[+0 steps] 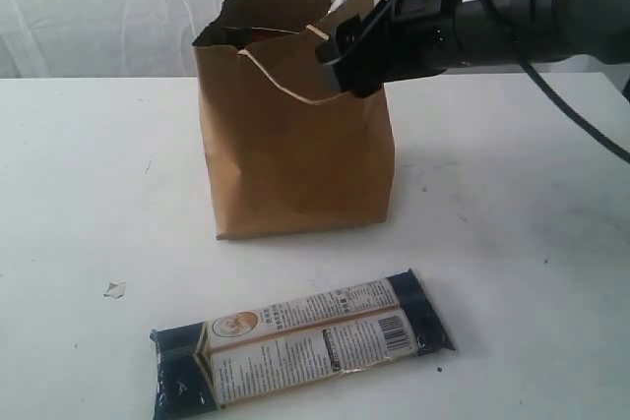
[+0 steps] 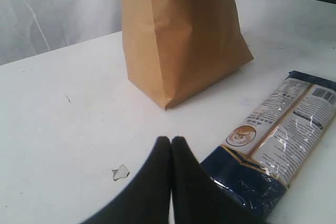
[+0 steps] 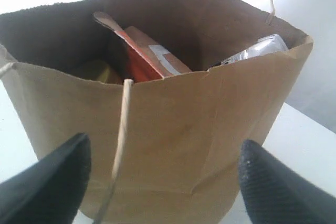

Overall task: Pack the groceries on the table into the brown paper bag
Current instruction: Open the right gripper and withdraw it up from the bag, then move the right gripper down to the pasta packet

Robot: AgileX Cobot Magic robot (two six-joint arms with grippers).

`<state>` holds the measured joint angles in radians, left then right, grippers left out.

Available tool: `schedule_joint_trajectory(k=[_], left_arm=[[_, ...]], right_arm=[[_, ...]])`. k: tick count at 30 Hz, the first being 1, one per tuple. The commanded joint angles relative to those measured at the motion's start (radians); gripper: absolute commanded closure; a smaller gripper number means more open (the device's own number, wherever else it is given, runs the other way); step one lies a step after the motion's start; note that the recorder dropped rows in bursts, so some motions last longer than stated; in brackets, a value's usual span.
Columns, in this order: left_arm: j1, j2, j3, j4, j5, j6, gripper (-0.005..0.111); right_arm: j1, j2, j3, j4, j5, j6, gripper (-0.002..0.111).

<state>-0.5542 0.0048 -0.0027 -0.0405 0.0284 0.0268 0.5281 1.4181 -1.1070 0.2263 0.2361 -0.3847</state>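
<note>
Late stage: right claw [image 1: 340, 51] hangs released at the rim of the brown paper bag [image 1: 295, 154] — left claw [image 2: 170, 148], clenched empty, must open for the long dark-blue packet [image 1: 300, 341].

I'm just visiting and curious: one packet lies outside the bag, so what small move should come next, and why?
Probably the left gripper should open and shift onto the long dark-blue packet, the only grocery seen lying on the table. Its jaws are shut well above the table, away from the packet, while the right gripper hangs open at the brown paper bag, holding nothing.
</note>
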Motion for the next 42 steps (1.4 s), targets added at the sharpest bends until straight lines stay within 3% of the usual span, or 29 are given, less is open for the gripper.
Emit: schedule_joint_trajectory(k=[1, 31, 42], left_arm=[[-0.004, -0.005, 0.003, -0.004, 0.001, 0.000, 0.107], [-0.004, -0.005, 0.003, -0.004, 0.001, 0.000, 0.107], [-0.004, -0.005, 0.003, -0.004, 0.001, 0.000, 0.107]], right_arm=[[-0.001, -0.008, 0.004, 0.003, -0.008, -0.003, 0.037], [-0.001, -0.057, 0.004, 0.003, -0.062, -0.003, 0.037], [-0.001, -0.171, 0.019, 0.003, -0.131, -0.003, 0.037]])
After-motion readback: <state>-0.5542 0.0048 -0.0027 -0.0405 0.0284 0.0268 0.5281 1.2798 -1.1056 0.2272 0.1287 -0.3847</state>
